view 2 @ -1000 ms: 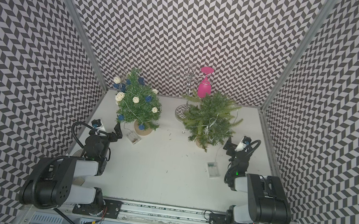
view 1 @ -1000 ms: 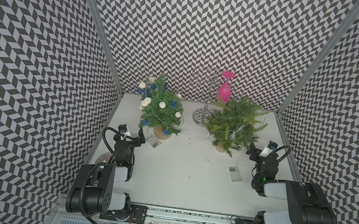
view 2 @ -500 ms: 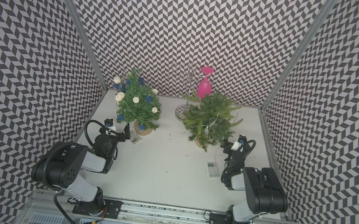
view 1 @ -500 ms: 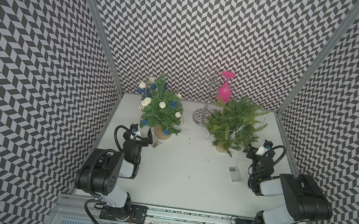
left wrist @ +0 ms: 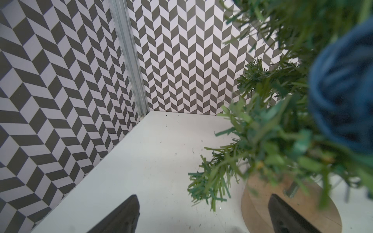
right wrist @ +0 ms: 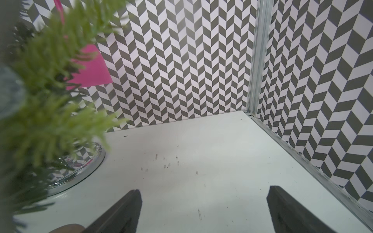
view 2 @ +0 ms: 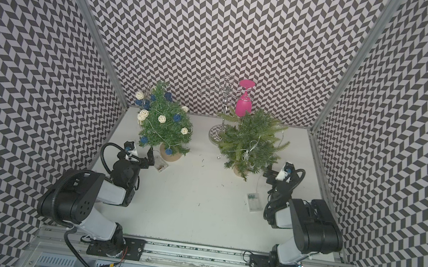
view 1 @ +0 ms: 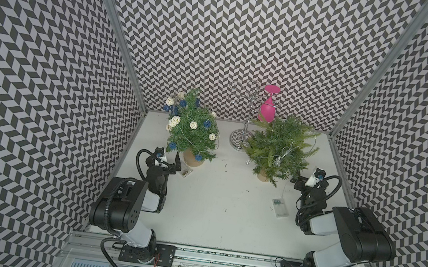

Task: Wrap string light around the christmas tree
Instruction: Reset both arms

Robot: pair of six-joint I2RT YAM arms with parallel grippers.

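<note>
Two small Christmas trees stand at the back of the table. The left tree (view 1: 193, 128) (view 2: 164, 126) carries a string light of white and blue balls (view 1: 191, 124); its battery box (view 1: 186, 172) lies by the wooden base (left wrist: 262, 201). The right tree (view 1: 278, 145) (view 2: 249, 141) has a thin clear string light (view 1: 284, 152) running down to a battery box (view 1: 280, 210) on the table. My left gripper (view 1: 167, 161) (left wrist: 203, 201) is open and empty beside the left tree's base. My right gripper (view 1: 305, 181) (right wrist: 203, 193) is open and empty just right of the right tree.
A chrome cup stand (view 1: 238, 141) with an upside-down pink goblet (view 1: 267, 106) stands at the back between the trees. Patterned walls close in the left, right and back. White table (view 1: 221, 197) stretches between the arms.
Both arms have shifted slightly, keeping each gripper beside its tree. Both grippers stayed open.
</note>
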